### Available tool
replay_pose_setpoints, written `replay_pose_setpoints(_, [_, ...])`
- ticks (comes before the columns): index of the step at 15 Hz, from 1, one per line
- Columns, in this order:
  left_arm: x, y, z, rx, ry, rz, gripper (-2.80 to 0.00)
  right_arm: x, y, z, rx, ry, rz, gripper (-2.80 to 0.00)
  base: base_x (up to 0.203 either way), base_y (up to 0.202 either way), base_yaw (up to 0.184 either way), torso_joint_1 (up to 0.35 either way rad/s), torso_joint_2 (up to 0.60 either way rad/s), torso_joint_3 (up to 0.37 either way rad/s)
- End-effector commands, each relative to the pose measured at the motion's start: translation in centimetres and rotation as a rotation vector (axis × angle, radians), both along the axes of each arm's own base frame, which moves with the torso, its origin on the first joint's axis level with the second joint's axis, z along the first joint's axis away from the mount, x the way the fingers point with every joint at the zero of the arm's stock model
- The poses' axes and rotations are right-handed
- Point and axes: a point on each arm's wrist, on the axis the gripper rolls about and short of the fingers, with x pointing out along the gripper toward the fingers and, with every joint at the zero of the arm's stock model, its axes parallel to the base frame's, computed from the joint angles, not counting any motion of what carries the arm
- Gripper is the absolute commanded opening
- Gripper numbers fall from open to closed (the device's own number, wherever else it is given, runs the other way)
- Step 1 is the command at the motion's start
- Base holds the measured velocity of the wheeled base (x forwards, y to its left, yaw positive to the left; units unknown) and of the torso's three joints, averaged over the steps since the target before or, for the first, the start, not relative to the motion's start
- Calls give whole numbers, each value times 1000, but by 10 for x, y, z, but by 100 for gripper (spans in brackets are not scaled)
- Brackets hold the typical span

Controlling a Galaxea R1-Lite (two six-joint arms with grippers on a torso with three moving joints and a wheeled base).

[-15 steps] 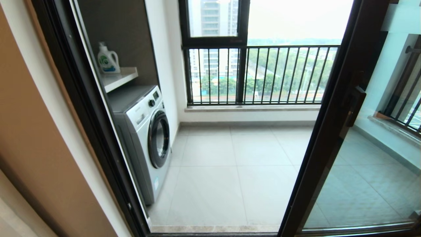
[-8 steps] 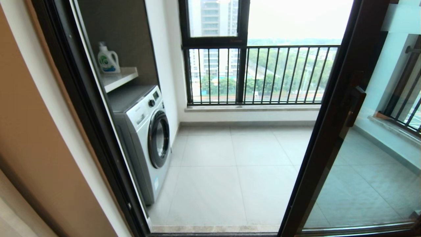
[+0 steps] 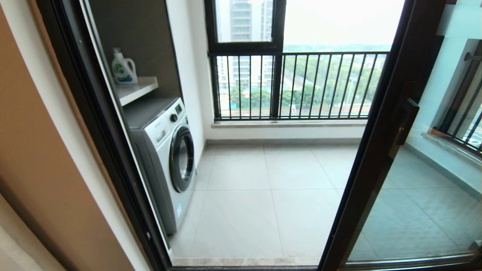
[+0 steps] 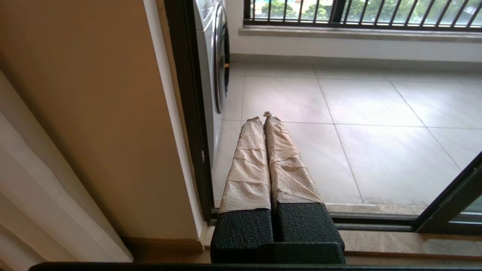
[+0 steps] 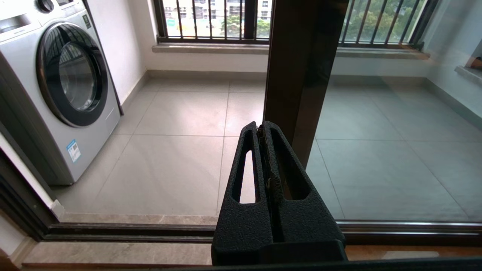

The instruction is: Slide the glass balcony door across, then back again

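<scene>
The glass balcony door (image 3: 380, 150) stands slid to the right, its dark brown frame edge crossing the right of the head view with the bar handle (image 3: 406, 122) on it, leaving the doorway open. Beyond lies a pale tiled floor (image 3: 263, 195), a washing machine (image 3: 165, 158) against the left wall, a detergent bottle (image 3: 123, 68) on a shelf (image 3: 137, 89) above it, and a window with black railing bars (image 3: 301, 84). The left pincer (image 4: 263, 116), its fingers wrapped in tan tape, is closed and empty near the left door jamb (image 4: 188, 113). The right pincer (image 5: 260, 128) is closed and empty just before the door's frame edge.
</scene>
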Motion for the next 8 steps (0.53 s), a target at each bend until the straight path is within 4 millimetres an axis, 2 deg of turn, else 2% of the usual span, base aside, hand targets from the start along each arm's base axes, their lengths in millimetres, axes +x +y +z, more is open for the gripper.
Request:
replay_pose_setpoints(1, [0,0,0,-1,2,1,-280,1,0,-3,-1,13,1,-280,0,0,0,0,0,0])
replay_pose_setpoints(8, [0,0,0,-1,2,1,-280,1,0,-3,4,13,-3,-280,0,0,0,0,0,0])
